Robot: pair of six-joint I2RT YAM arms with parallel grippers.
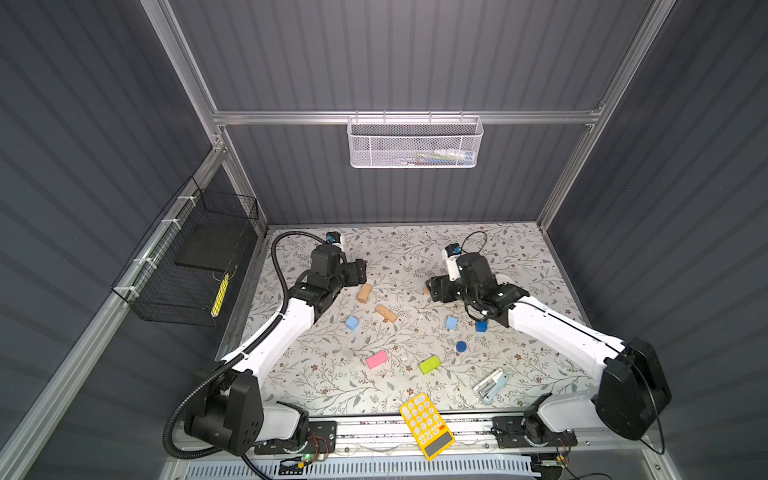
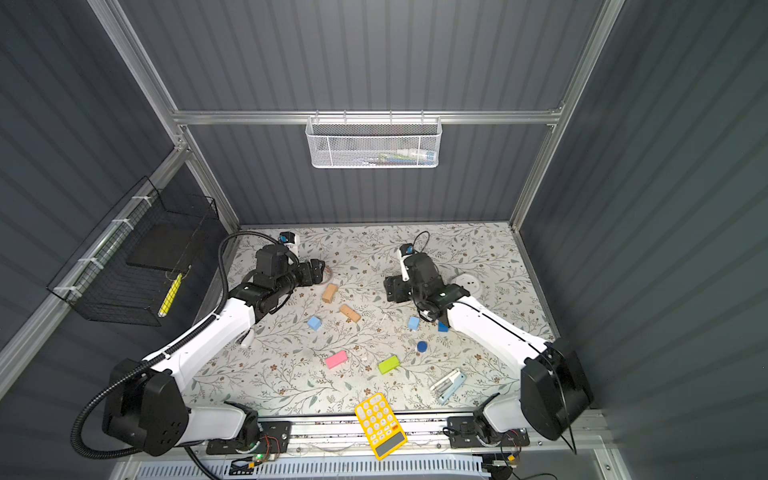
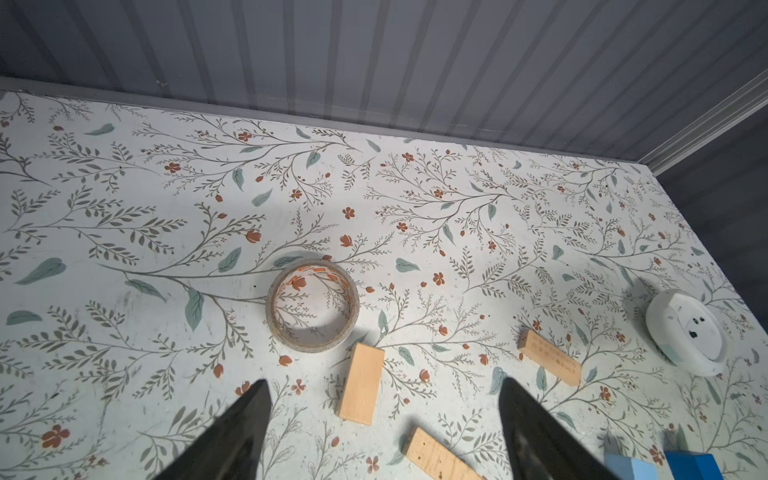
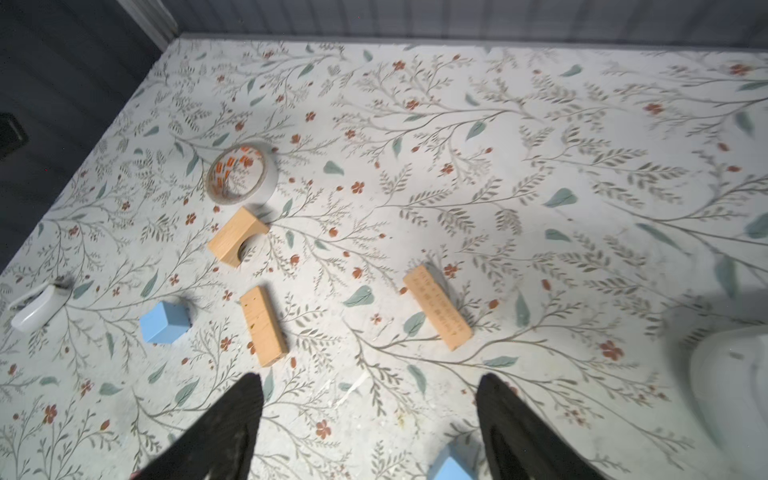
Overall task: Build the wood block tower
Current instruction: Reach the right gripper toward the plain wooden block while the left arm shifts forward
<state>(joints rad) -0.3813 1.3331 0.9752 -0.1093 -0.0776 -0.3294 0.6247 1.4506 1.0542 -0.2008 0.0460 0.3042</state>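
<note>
The wood blocks lie singly on the flowered table, and no tower is in view. Two tan bars (image 1: 364,293) (image 1: 386,313) lie mid-table. A third tan bar (image 4: 436,307) lies just ahead of my right gripper (image 1: 432,289). Light-blue cubes (image 1: 352,323) (image 1: 451,323), a dark-blue cube (image 1: 481,326), a dark-blue cylinder (image 1: 461,346), a pink bar (image 1: 377,359) and a green bar (image 1: 429,364) lie nearer the front. My left gripper (image 3: 384,380) hovers open over a tan bar (image 3: 360,382). The right gripper (image 4: 370,376) is open, with bare table between its fingers.
A tape roll (image 3: 312,305) lies just beyond the left gripper. A white round disc (image 2: 467,282) sits behind the right arm. A pale-blue stapler (image 1: 491,385) and a yellow calculator (image 1: 427,424) lie at the front. A small white clip (image 4: 39,307) lies by the left arm.
</note>
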